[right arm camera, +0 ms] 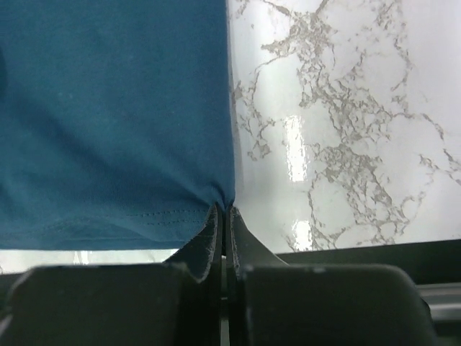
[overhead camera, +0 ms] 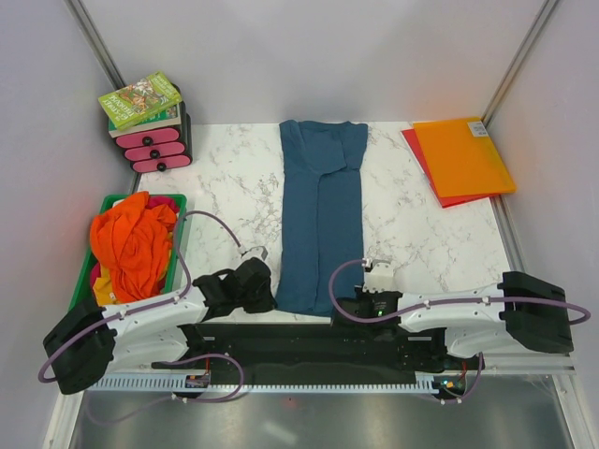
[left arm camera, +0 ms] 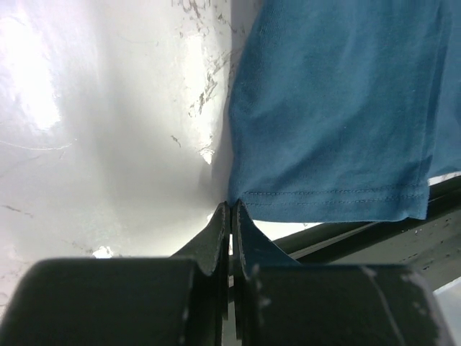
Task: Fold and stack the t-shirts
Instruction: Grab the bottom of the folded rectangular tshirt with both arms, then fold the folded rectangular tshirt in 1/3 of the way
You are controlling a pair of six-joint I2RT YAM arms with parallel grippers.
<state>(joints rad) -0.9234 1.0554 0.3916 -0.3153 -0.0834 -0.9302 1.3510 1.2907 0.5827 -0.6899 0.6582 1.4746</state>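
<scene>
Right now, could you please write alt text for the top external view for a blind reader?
A teal t-shirt, folded into a long strip, lies on the marble table, and the left hand and right hand meet its near corners. Orange t-shirts fill a green bin at left; orange folders lie far right.

Three eyes on me: one high overview, two close looks at one hem.
My top camera sits above and behind me, facing down and forward over the whole marble table [overhead camera: 234, 178], far enough back to take in its full width. My left wrist camera looks out past my left gripper [left arm camera: 230, 205], very near, onto the near left corner of the teal t-shirt [left arm camera: 338, 108]; my right wrist camera does the same past my right gripper [right arm camera: 225, 210] onto the near right corner. All three share that near hem; the two wrist views may overlap at its middle, but I cannot tell.
</scene>
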